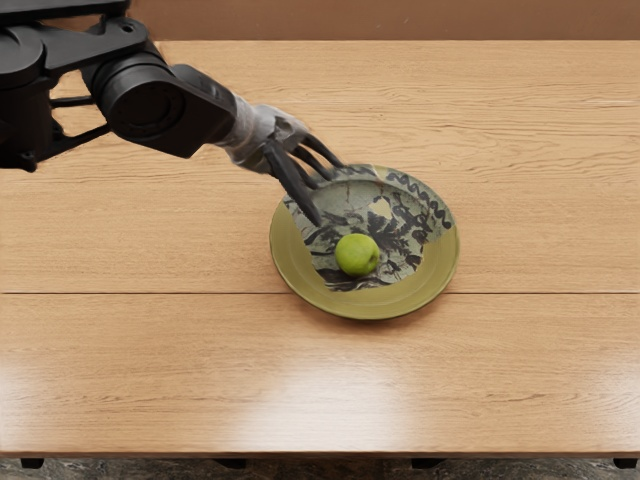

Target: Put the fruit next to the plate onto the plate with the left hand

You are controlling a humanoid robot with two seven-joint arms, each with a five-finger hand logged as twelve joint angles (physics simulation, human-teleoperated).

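My left hand (285, 150) hung over upper-left rim of round olive-green patterned plate (365, 306), fingers (300, 195) spread, gripping nothing. Small round green fruit (357, 254) lay at plate's middle, apart from fingers, lower right of them. Plate sat on wooden surface (150, 350).

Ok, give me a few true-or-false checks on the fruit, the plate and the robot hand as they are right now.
1. The small round green fruit lies on the round olive-rimmed patterned plate. True.
2. The left robot hand is clamped around the fruit. False: its fingers are spread and hold nothing, and the fruit lies apart from them.
3. The left robot hand is over the plate's upper-left rim. True.
4. The plate sits at the far-left corner of the wooden table. False: it sits near the middle of the table, slightly to the right.
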